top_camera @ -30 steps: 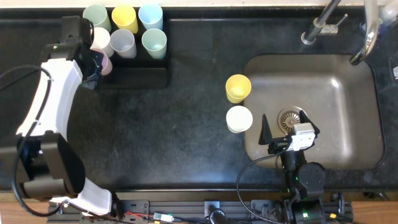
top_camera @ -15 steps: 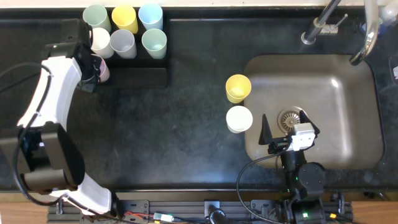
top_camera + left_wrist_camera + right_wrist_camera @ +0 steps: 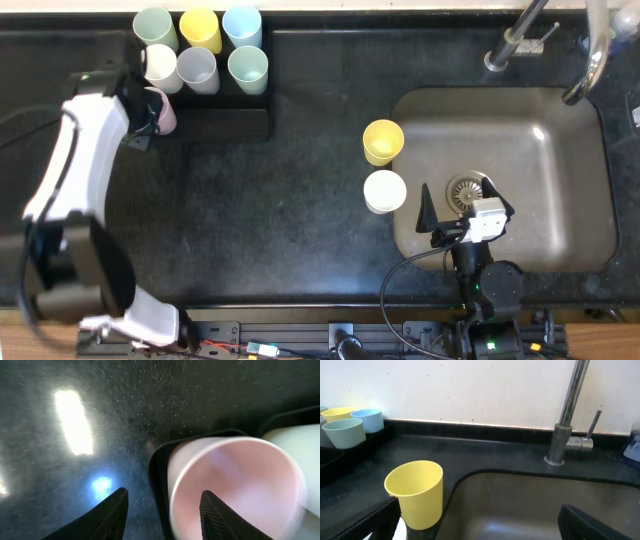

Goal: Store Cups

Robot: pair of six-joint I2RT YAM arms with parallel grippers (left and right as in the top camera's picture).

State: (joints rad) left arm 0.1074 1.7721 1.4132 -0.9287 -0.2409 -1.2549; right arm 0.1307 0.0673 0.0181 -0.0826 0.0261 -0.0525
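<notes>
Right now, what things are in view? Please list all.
sink: 1, steel, right side
faucet: 1, steel, behind the sink
tray: 1, black, far left
stored cups: 6, green, yellow, blue, white, grey, mint, tray's two far rows
pink cup: 1, pink, tray's near row
yellow cup: 1, yellow, just left of the sink
white cup: 1, white, beside the yellow cup
left arm: 1, white, jaws open at the pink cup
right arm: 1, black, above the sink, jaws open

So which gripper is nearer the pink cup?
Left. The left gripper is right at the pink cup, at the black tray's left end. The right gripper is far off, over the sink.
</notes>
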